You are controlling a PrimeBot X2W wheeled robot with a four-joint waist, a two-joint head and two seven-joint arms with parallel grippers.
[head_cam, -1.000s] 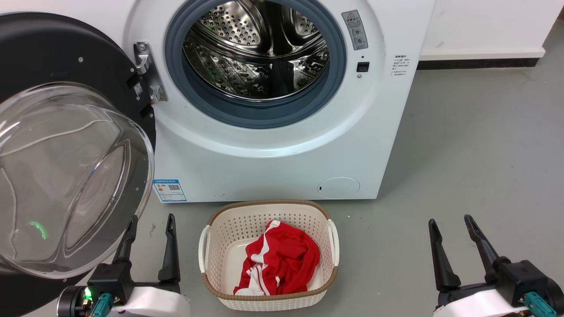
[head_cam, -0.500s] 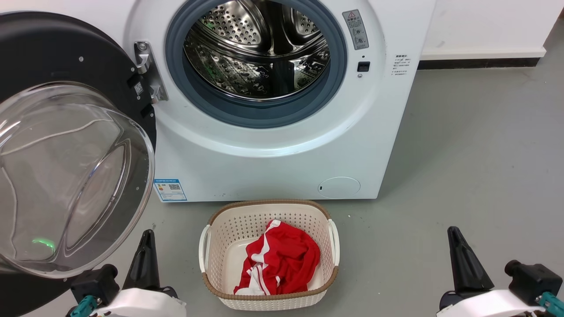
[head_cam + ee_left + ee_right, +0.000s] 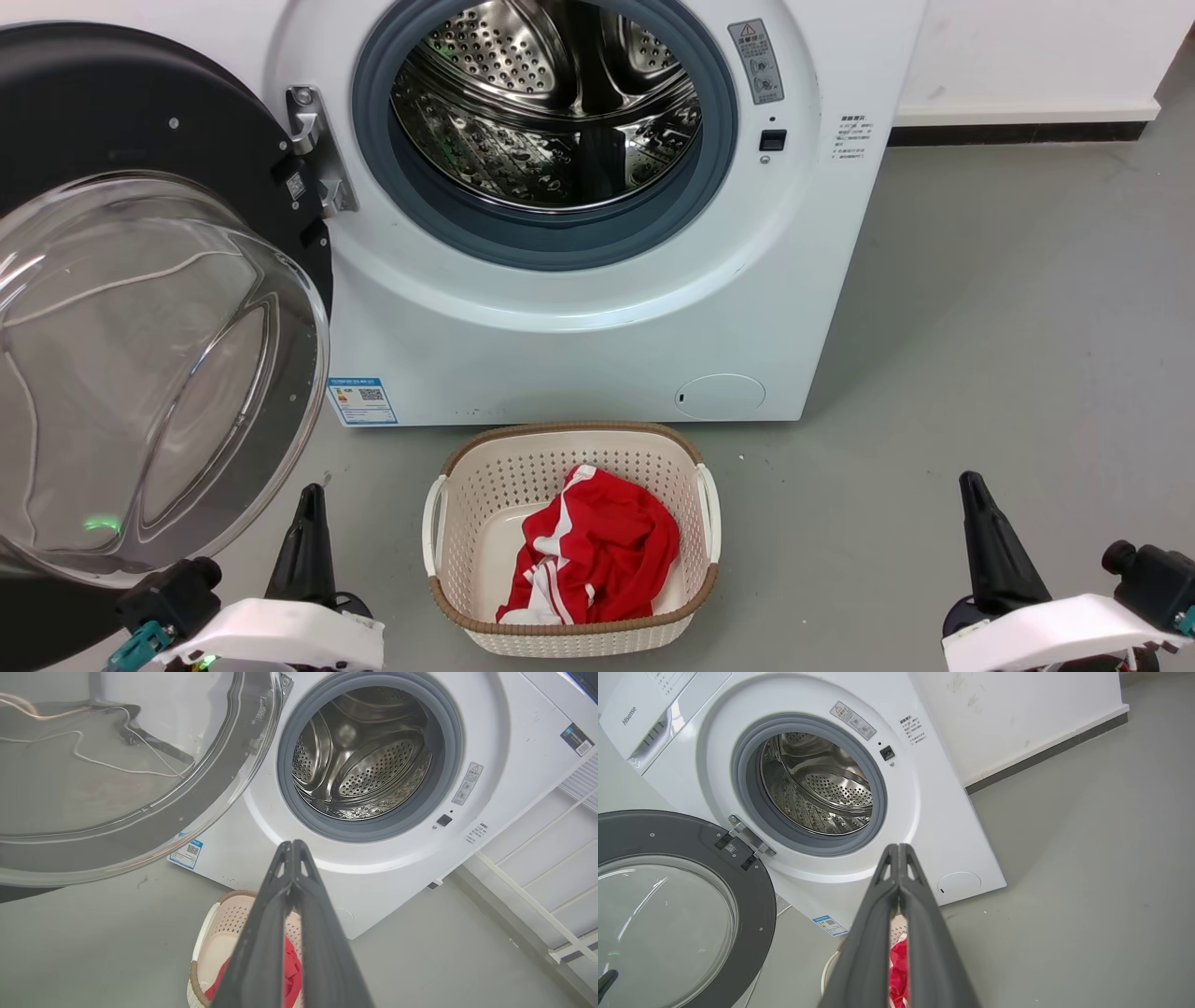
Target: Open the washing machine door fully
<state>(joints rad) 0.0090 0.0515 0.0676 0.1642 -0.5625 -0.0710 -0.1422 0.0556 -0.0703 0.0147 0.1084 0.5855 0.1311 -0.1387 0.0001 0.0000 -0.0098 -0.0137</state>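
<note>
The washing machine door (image 3: 112, 103), a glossy black ring around a bulging clear glass bowl, hangs swung wide open on its metal hinge (image 3: 313, 149) to the left of the drum mouth (image 3: 546, 112). The door (image 3: 140, 830) reaches across the upper left of the left wrist view. In the right wrist view the door (image 3: 747, 868) stands at the lower left. My left gripper (image 3: 311, 495) is shut and empty, low beside the bowl's lower right edge and apart from it. My right gripper (image 3: 973, 485) is shut and empty over the floor at the lower right. Their fingertips (image 3: 292, 844) (image 3: 899, 847) meet.
A cream laundry basket (image 3: 569, 437) with a red and white garment (image 3: 597, 551) sits on the grey floor in front of the machine, between my arms. A small round white flap (image 3: 719, 397) is low on the machine front. A white wall with dark skirting (image 3: 1018, 133) runs behind.
Both grippers went from open to shut. The door has not visibly moved.
</note>
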